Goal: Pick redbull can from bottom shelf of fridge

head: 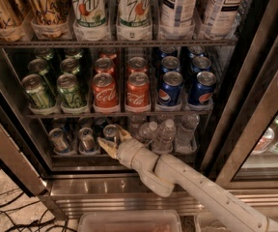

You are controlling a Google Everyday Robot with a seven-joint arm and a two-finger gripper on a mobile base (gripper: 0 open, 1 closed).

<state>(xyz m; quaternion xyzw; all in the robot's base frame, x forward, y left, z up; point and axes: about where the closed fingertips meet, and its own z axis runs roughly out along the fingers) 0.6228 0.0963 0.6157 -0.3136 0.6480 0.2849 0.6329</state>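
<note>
The fridge [255, 105] stands open, with a steel frame and a dark inside. On the bottom shelf [71, 154], slim redbull cans stand in lanes at the left: one [59, 140], a second [87, 139] and a third [111, 131]. My gripper [112, 140] reaches in from the lower right on a pale arm [192, 182] and sits right at the third redbull can, level with its upper part. The can's lower body is hidden behind the gripper.
Clear water bottles [165, 135] stand on the bottom shelf just right of the gripper. The rack above holds green cans [37, 91], red Coca-Cola cans [105, 92] and blue Pepsi cans [170, 88]. The glass door [274, 139] is at the right. Cables [4, 211] lie on the floor at the left.
</note>
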